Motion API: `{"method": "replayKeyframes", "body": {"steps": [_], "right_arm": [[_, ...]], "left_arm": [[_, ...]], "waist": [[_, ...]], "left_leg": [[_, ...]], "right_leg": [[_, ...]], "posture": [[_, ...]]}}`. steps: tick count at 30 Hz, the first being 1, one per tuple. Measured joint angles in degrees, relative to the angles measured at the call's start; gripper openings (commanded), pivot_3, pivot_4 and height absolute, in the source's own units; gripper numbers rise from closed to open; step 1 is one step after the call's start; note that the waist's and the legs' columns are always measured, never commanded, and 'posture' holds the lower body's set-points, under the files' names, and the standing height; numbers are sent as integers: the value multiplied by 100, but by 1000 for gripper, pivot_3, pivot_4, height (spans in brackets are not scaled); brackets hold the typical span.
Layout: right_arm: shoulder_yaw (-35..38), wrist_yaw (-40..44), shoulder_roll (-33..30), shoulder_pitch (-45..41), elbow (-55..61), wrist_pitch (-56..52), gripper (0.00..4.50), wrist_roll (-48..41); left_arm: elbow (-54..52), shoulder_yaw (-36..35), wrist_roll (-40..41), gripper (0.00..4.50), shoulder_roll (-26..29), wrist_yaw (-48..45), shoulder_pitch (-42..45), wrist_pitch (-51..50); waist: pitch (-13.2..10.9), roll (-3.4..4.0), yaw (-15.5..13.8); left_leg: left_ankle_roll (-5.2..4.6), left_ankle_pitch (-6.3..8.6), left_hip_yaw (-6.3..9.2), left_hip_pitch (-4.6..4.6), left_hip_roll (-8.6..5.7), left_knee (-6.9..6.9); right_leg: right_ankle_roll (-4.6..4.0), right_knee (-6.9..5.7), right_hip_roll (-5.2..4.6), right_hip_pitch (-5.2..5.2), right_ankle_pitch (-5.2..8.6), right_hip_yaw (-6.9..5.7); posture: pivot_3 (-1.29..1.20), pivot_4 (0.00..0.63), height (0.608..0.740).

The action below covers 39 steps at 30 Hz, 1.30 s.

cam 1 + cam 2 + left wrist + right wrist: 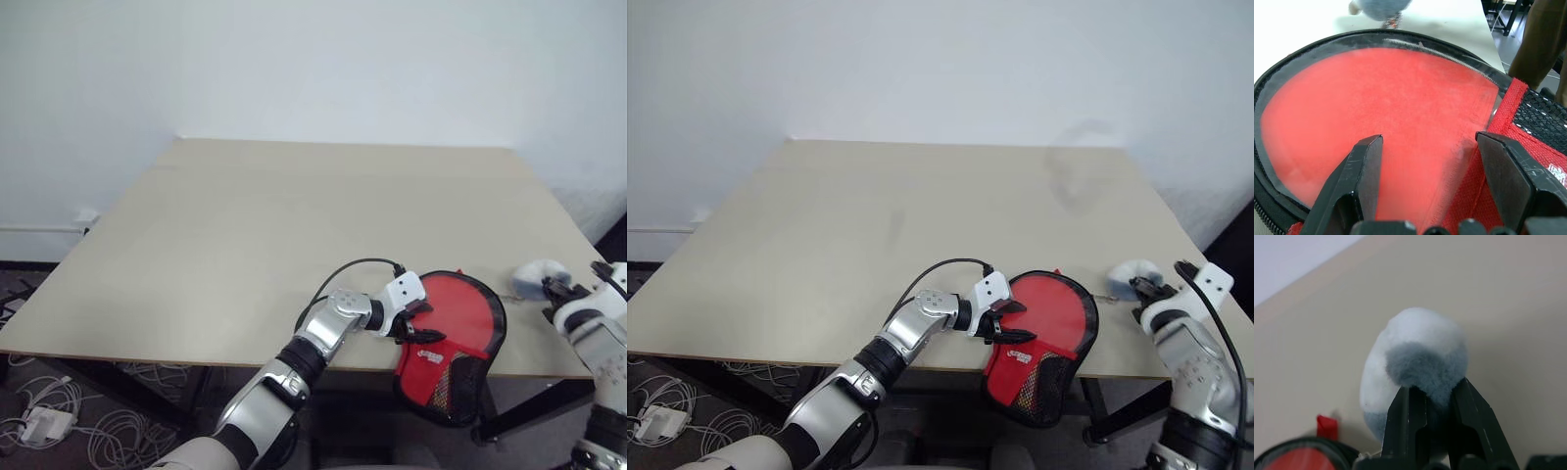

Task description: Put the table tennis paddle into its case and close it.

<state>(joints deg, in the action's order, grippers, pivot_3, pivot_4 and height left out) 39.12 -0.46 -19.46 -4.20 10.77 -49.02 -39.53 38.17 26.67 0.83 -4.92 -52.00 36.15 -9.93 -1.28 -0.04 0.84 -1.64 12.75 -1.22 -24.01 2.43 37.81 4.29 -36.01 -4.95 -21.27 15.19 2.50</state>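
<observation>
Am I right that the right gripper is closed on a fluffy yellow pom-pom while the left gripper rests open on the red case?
Not quite: the pom-pom held by the right gripper is white and grey, as the right wrist view shows. The left gripper does rest open on the case.

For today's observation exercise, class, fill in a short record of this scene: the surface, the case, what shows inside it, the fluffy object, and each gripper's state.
surface: beige table
case: red pouch with black trim, at the table's near edge, its mesh end hanging over
inside: red paddle face behind a clear panel
fluffy object: white and grey pompom, right of the case
left gripper: open, over the case
right gripper: shut on the pompom
</observation>
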Motion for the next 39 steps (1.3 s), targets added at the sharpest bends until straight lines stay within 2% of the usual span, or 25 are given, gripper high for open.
{"method": "replayKeyframes", "body": {"steps": [9, 15, 22, 31, 34, 39], "right_arm": [[350, -565, 528, 1295, 1512, -451, 39, -802], [409, -1057, 1192, 2003, 2284, -422, 38, -1249], [233, -944, 1411, 2954, 2858, -166, 38, -1611], [-395, 653, 1299, 4576, 3233, 556, 38, -1640], [-687, 1450, 1198, 5365, 3341, 928, 38, -1510], [-1006, 1987, 1168, 5886, 3338, 1240, 37, -1484]], "left_arm": [[126, 5, -28, 3212, -74, -111, 59, 60], [189, -3, -40, 3212, -100, -131, 72, 67], [204, -3, -53, 3212, -116, -164, 75, 67], [214, 20, -61, 3212, -182, -293, 69, 71], [266, 14, -71, 3212, -171, -286, 81, 71], [360, 5, -152, 3212, -167, -216, 100, 71]], "waist": [[17, 16, -77], [48, 32, -83], [56, 31, -92], [112, -25, -275], [140, -33, -265], [137, -34, -201]], "left_leg": [[-4, 2, 17, -34, -1, 2], [5, 8, 26, -37, 2, -2], [19, 19, 33, -42, 5, -3], [-5, 39, 65, -38, 11, -82], [-13, 59, 56, -25, 11, -75], [31, 87, 46, 25, 21, -43]], "right_leg": [[0, 18, 3, -13, 0, -13], [1, 23, 2, -14, 1, -23], [19, 29, 0, -14, 13, -30], [-50, 24, 11, -19, 86, -79], [-44, 23, 10, -12, 98, -71], [-28, 14, -5, 30, 107, -67]], "posture": [[0, 0, 728], [0, 0, 728], [0, 0, 728], [0, 0, 728], [0, 0, 728], [0, 0, 728]]}}
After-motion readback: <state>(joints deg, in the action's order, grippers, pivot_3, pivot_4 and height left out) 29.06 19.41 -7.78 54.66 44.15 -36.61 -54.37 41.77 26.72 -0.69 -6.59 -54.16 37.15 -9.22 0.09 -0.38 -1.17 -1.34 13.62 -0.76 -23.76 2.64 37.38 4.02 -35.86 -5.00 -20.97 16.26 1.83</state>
